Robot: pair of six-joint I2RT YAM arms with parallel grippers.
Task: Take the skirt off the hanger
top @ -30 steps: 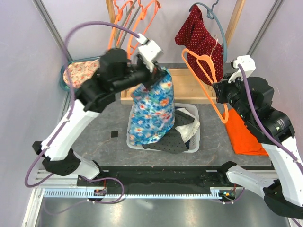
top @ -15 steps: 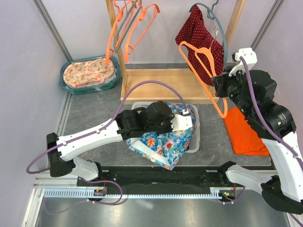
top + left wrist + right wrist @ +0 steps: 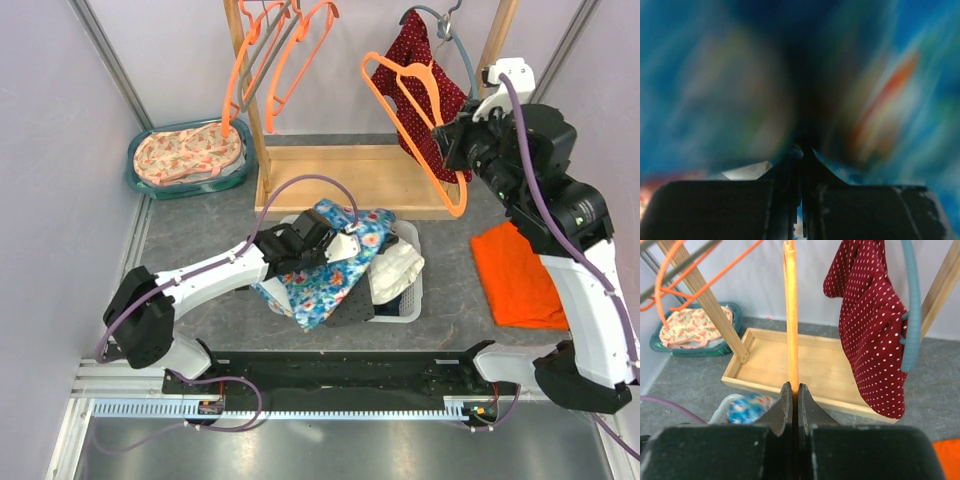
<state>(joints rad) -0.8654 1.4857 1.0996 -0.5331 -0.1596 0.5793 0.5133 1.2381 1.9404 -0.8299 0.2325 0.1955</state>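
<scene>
Skirt: blue floral fabric skirt lies off its hanger, across the left of the white plastic laundry basket | Left gripper: fingers pinched on skirt | Right gripper: fingers clamped on the bare orange plastic hanger, far right | Progress: separation appears done; letting go is left.

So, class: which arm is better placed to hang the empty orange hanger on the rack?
Right, likely. The right pincer grips the hanger up beside the wooden rack; the left pincer is low at the basket, shut on the floral skirt.

The skirt lies over the basket (hanger behind, rightward).
</scene>
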